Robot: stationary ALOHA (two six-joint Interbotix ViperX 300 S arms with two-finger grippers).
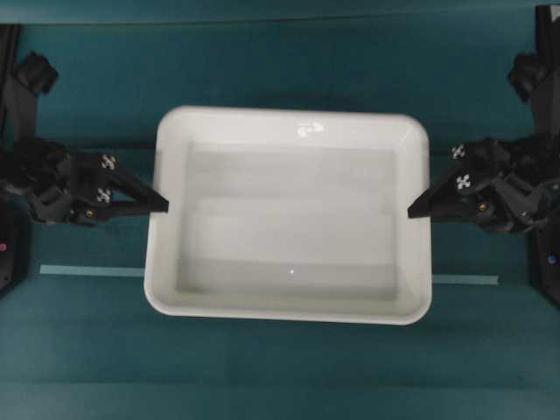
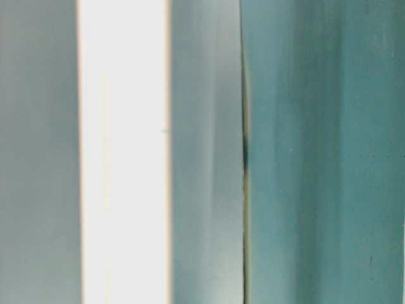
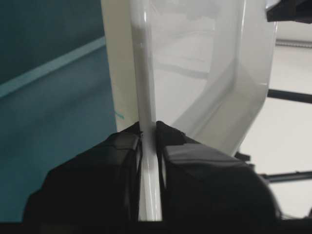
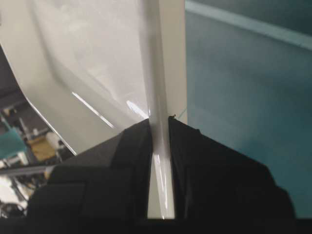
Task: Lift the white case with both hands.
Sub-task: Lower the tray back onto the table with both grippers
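Observation:
The white case (image 1: 289,214) is a large shallow tray with rounded corners in the middle of the overhead view. My left gripper (image 1: 162,206) is shut on its left rim (image 3: 147,97), one finger on each side of the edge. On the opposite side my right gripper (image 1: 413,210) is shut on the right rim (image 4: 158,87) in the same way. In both wrist views the thin white rim runs straight between the black fingers. The table-level view shows the case's blurred white wall (image 2: 123,152) as an upright band left of centre; whether the case is off the table I cannot tell.
A thin pale tape strip (image 1: 92,271) lies across the teal table, passing under the case and showing again at its right (image 1: 468,279). Black arm bases stand at the far left (image 1: 9,131) and far right (image 1: 547,131) edges.

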